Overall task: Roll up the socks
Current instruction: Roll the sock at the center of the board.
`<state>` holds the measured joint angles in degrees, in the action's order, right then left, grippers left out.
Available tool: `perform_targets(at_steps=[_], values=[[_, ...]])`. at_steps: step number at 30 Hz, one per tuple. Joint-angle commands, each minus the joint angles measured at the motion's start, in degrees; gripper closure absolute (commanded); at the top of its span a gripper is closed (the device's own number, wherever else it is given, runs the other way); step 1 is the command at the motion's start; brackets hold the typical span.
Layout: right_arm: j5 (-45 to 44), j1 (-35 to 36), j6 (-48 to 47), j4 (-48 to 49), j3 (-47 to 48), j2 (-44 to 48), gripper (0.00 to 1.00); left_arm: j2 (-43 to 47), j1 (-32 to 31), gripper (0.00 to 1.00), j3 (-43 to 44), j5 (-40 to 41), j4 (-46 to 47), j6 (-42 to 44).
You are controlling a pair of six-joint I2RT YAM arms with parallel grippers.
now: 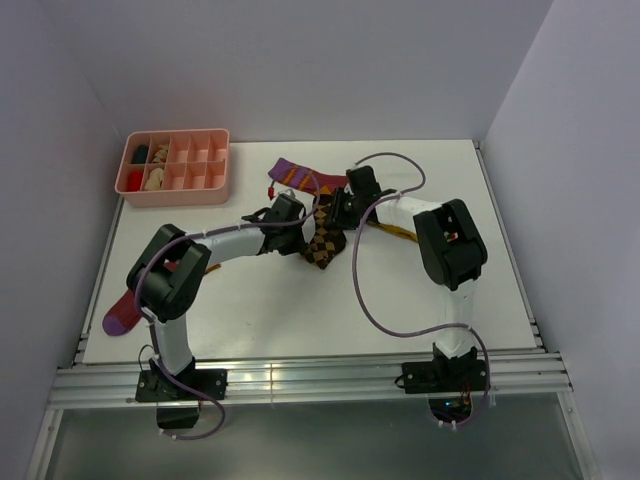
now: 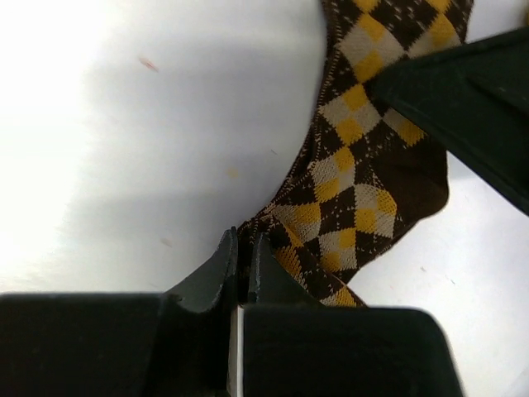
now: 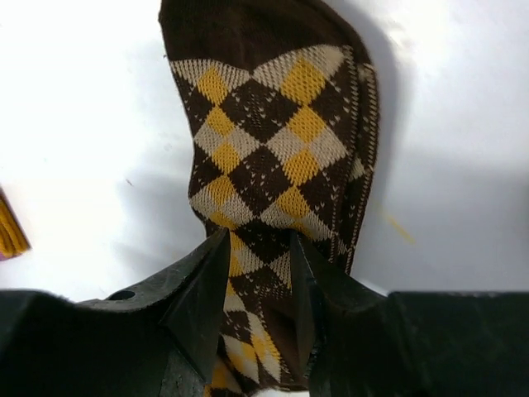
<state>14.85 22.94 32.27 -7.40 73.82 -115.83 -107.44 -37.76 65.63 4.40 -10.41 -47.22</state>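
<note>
Mid-worktop (image 1: 260,310): diamond-check sock (image 1: 322,246), long axis running far-to-near, plain brown end pointing away from the right end effector (image 3: 259,248).

Socks counted: four.
- The diamond-check one.
- A maroon sock (image 1: 300,180) just beyond it.
- A second maroon sock (image 1: 122,314) at the left edge, partly under the left arm.
- A mustard sock (image 1: 398,233), only a strip showing, right of centre.

One pink tray (image 1: 175,196), far left.

Right end effector: jaws part-way apart, check fabric running through the gap. Left end effector (image 2: 245,241): jaws pressed together at the sock's edge; cannot tell whether fabric is pinched.
</note>
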Motion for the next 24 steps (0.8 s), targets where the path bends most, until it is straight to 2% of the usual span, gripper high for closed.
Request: perform_targets(at_steps=[1,4,8,17,24], values=[[-3.34,-0.26,-1.68,-4.82,3.95,-4.40,0.57,1.44,1.81,1.00,0.20,2.19,-6.02,6.08],[-0.71,-0.26,-3.08,-1.49,3.53,-3.27,0.56,0.92,1.55,1.00,1.34,0.70,-6.19,6.62],[0.53,-0.09,-4.67,4.14,-1.74,2.53,0.55,1.00,-0.03,1.00,0.82,-0.71,-3.58,7.93],[-1.76,-0.26,-4.24,-1.21,2.90,-4.49,0.54,2.92,-2.14,1.00,-1.20,-0.98,-3.57,12.59],[-3.60,-0.44,-3.62,-3.32,5.10,-5.55,0.53,6.02,-3.11,1.00,-4.19,-3.53,-0.13,17.16]])
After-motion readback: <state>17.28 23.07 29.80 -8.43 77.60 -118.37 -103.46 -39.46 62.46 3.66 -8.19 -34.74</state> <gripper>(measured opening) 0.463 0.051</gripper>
